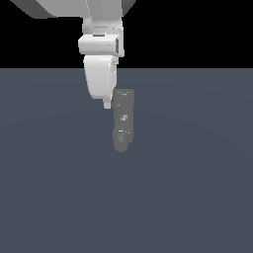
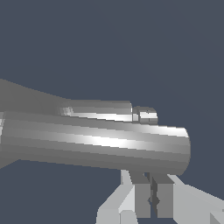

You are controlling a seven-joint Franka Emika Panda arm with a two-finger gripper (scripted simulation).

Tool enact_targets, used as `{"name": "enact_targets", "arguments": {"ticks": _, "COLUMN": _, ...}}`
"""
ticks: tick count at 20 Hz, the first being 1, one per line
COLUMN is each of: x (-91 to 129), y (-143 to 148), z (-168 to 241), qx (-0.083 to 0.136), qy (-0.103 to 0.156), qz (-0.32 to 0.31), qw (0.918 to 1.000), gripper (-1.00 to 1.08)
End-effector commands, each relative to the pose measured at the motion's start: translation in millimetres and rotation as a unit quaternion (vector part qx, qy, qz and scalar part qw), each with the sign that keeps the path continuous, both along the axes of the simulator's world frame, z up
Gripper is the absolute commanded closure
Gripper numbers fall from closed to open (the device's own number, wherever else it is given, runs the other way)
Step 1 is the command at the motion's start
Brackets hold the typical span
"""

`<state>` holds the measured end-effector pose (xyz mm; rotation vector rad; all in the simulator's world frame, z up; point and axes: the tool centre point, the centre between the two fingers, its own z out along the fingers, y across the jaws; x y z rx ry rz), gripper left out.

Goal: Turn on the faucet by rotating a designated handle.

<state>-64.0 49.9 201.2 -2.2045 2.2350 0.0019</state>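
Hovering gripper (image 1: pixel 107 105) just beside the faucet (image 1: pixel 123 120), fingers pressed together on nothing. Risking shoving the thick body, since handle (image 2: pixel 98 109) is sitting behind it.

Flat, even simulator light is filling both views, casting no shadows on the dull blue-grey floor (image 1: pixel 197 197). In the exterior view the faucet (image 1: pixel 123 120) is looking soft and blocky, its specks perhaps just pixel noise. In the wrist view a bright streak of glare is running along the faucet (image 2: pixel 105 144). Edges are showing jagged steps; nothing is bending at the borders.
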Motion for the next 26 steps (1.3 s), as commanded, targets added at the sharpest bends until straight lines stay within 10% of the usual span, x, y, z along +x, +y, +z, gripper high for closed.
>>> {"name": "enact_targets", "arguments": {"ticks": 1, "x": 0.5, "y": -22.8, "z": 0.1, "qx": -0.001, "qy": 0.000, "qz": -0.008, "qw": 1.0000, "gripper": 1.08}}
{"name": "enact_targets", "arguments": {"ticks": 13, "x": -0.9, "y": -95.9, "z": 0.4, "qx": -0.001, "qy": 0.000, "qz": -0.009, "qw": 1.0000, "gripper": 1.08}}
{"name": "enact_targets", "arguments": {"ticks": 26, "x": 31.7, "y": -111.9, "z": 0.0, "qx": -0.001, "qy": 0.000, "qz": 0.000, "qw": 1.0000, "gripper": 1.08}}
